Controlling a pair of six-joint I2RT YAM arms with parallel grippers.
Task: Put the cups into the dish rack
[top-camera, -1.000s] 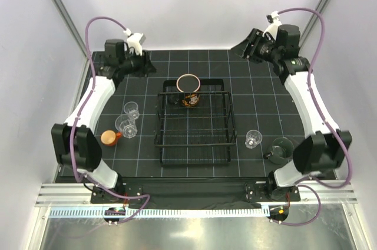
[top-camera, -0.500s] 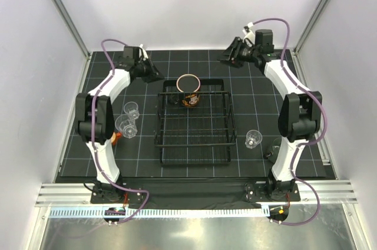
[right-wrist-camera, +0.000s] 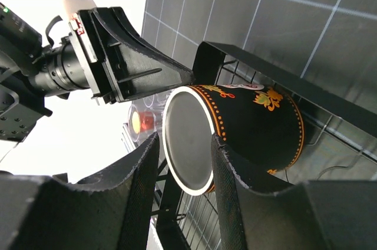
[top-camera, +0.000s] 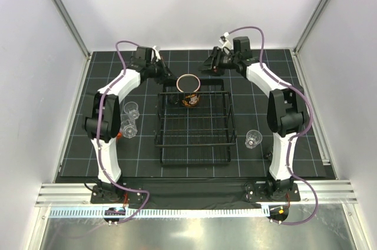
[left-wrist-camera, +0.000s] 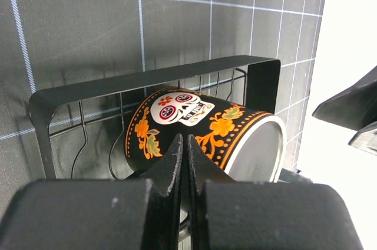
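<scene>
The black gridded counter (top-camera: pixel 247 114) carries everything, and the biggest change is in our two arms. A second ago they were folded wide, elbows out over the near corners; now both have straightened and swung inward along the sides. The rectangular black wire dish rack (top-camera: pixel 194 163) sits in the middle of the counter and has not shifted. The large dark mug with the skull and orange flowers (top-camera: pixel 188 91) stands upside down at the rack's far end, exactly where it was, so we count it as loaded. The left hand (left-wrist-camera: pixel 184 141) has come in to the far left corner of the rack, just beside the mug. Its two fingers are pressed together with nothing between them. The right hand (right-wrist-camera: pixel 184 144) has arrived at the far right side, fingers partly open and empty, with the mug framed beyond them but untouched. We judge this meeting over a cup already placed to be a passing pose, not a grasp, since the real work lies elsewhere. Two small clear cups (top-camera: pixel 131 108) (top-camera: pixel 127 126) wait on the counter left of the rack and a third clear cup (top-camera: pixel 253 138) waits to its right, none of them moved. The small orange cup (right-wrist-camera: pixel 137 121) shows past the mug in the right wrist view, outside the rack. The grey-green cup near the right base is now hidden behind that arm.
</scene>
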